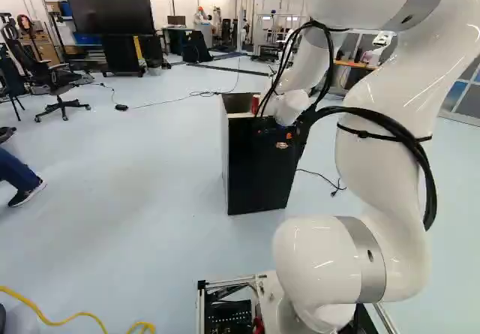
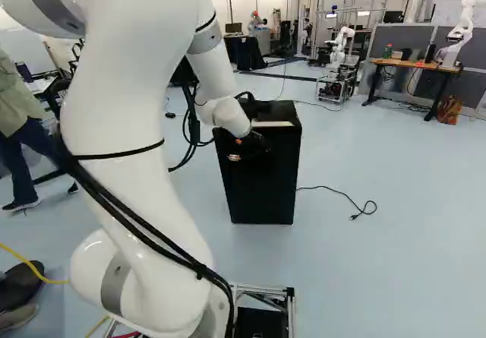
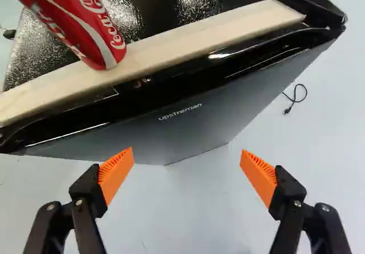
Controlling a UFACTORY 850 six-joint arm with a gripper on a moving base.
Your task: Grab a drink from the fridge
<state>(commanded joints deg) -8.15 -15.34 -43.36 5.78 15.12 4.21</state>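
Soda can (image 1: pixel 255 104), upper ctr. of L base view, upright atop mini-fridge (image 1: pixel 259 165); lies ahead & to L of gripper (image 3: pixel 187 152), fingers apart; if it's the target drink, approach prob. needs shift L.

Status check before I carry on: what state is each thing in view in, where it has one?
Black box-shaped fridge: door looks shut.
Red-and-white metal can: upright on the fridge's top, ungripped.
Black end effector with orange pads: open, nothing between the pads.
Black cord: plug lying loose on the floor.
Large black flat screen: dark.
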